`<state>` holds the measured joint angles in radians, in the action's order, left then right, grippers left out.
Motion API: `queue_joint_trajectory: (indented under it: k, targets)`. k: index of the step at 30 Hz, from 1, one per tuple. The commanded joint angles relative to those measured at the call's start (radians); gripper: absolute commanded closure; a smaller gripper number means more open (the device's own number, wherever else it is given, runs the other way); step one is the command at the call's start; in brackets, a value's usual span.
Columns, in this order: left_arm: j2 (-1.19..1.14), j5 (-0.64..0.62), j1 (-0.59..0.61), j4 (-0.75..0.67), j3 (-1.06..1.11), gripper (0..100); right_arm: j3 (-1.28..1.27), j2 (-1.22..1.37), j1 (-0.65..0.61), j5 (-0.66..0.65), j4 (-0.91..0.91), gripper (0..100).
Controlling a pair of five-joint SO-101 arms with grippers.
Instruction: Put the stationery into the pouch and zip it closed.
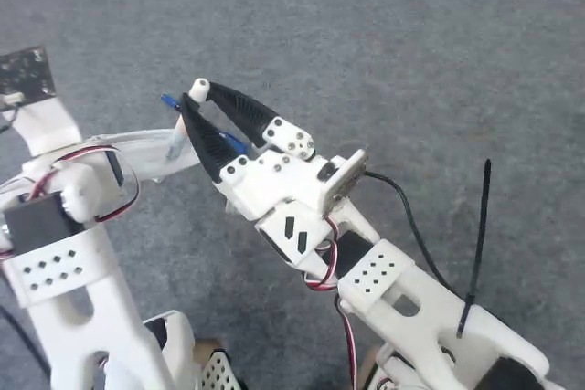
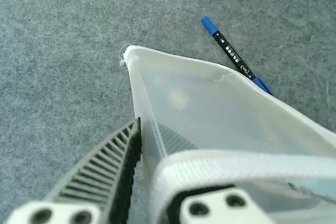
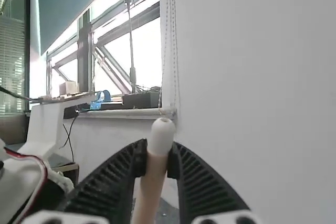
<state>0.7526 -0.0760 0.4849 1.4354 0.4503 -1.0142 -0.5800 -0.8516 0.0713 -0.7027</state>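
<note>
Grey felt (image 1: 439, 70) covers the table, with a pale wall along its far edge. The right gripper (image 3: 156, 148) is raised off the felt and points at a wall (image 3: 252, 77) and a window (image 3: 131, 51). Its black ribbed jaws are clamped narrow on a white stick (image 3: 160, 135), whose rounded end stands out past the fingertips. From above, this gripper (image 1: 194, 102) sits mid-table over the pouch's far end, and the stick (image 1: 198, 90) pokes out at its tip.

The left gripper (image 2: 149, 127) is closed on one wall of the pouch (image 2: 210, 114), close to the zip band. One finger is outside, and the other shows through the translucent plastic. From there the pouch runs away to a pointed corner. In the high view the pouch (image 1: 151, 148) stretches from the left arm toward the right gripper.

A blue pen (image 2: 231, 53) lies flat on the felt just past the pouch, with one end hidden behind the pouch's rim. From above, the pen (image 1: 169, 101) is partly hidden under the right gripper's fingers.
</note>
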Motion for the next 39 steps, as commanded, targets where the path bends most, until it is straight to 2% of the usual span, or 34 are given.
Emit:
queue_joint_trajectory:
  k: [1,8,12,15,21,25,39]
  targets:
    - [0.009,-0.014,0.008,-0.034,-0.008,99,-0.017,-0.007,-0.031,-0.091,-0.012,99.2]
    - [0.009,-0.012,0.008,-0.038,0.005,99,-0.098,-0.008,-0.114,-0.186,-0.012,99.2]
    - [0.009,-0.011,0.008,-0.038,0.005,99,-0.114,-0.007,-0.119,-0.207,-0.005,98.9]
    - [0.009,-0.009,0.008,-0.038,0.005,99,-0.104,-0.008,-0.119,-0.204,0.076,98.3]
    - [0.009,-0.009,0.008,-0.038,0.005,99,-0.095,-0.008,-0.119,-0.201,0.156,83.8]
    - [0.009,-0.009,0.008,-0.038,0.005,99,-0.097,-0.022,-0.119,-0.201,0.177,85.5]
    - [0.009,-0.015,0.011,-0.048,0.012,99,-0.103,-0.355,-0.116,-0.186,0.599,86.6]
